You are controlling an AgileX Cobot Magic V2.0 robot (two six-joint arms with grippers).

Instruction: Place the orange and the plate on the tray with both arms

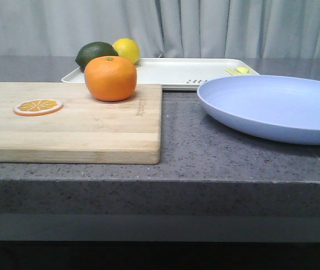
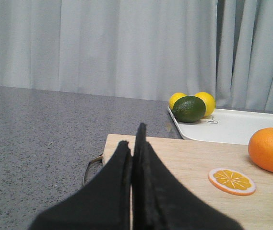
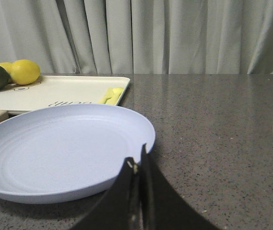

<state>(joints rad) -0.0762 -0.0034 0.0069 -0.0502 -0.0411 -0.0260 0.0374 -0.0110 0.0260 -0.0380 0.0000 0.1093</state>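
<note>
The orange sits on the far right part of a wooden cutting board; it also shows in the left wrist view. The lavender-blue plate lies on the grey counter at the right, also in the right wrist view. The cream-white tray lies behind both, also seen in the wrist views. My left gripper is shut and empty over the board's left end. My right gripper is shut and empty, beside the plate's rim. Neither gripper shows in the front view.
A flat orange slice lies on the board's left part. A dark green lime and a yellow lemon sit at the tray's far left corner. A small yellow piece lies at the tray's right end. Curtains hang behind.
</note>
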